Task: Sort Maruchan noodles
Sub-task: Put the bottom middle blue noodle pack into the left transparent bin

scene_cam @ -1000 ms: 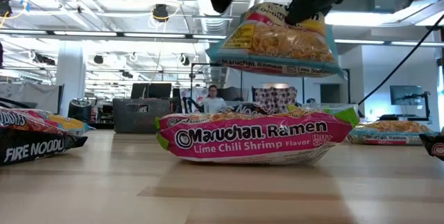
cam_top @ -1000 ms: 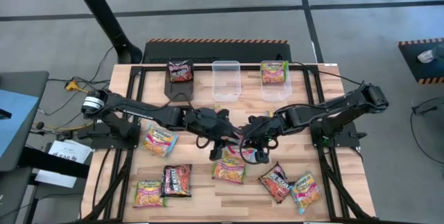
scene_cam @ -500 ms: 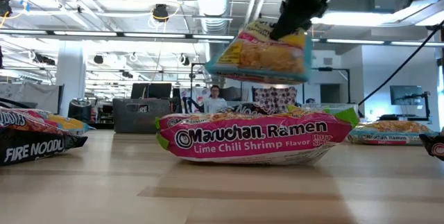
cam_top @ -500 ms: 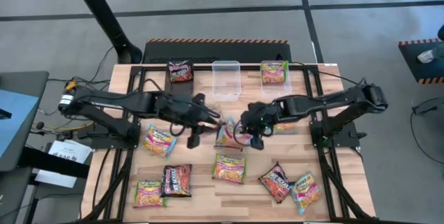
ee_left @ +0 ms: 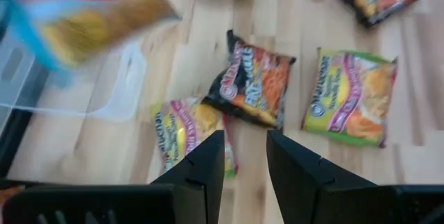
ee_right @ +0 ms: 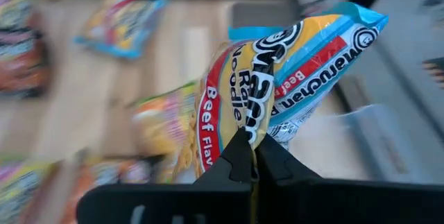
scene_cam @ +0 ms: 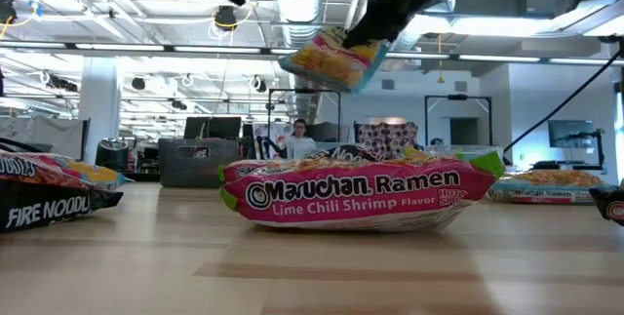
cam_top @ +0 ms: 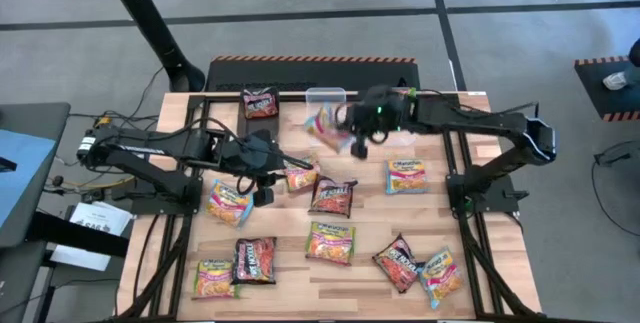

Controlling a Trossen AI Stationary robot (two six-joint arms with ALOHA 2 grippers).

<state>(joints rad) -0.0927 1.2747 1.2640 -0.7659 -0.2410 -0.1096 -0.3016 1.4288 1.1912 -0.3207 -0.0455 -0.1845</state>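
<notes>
Blue-edged packet (cam_top: 327,128) in right tool (cam_top: 358,141), above empty clear tub (cam_top: 326,108).

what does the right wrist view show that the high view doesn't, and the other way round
Only the right wrist view shows the print on the held packet: blue-edged, reading Beef Flavor, pinched between the right tool's shut fingers.

Only the high view shows the whole layout: the packet carried beside the empty clear tub at the table's far edge, the left tool over the table's left-centre, and nine more packets lying loose on the wood.

Both show the right tool gripping that packet above the table.
</notes>
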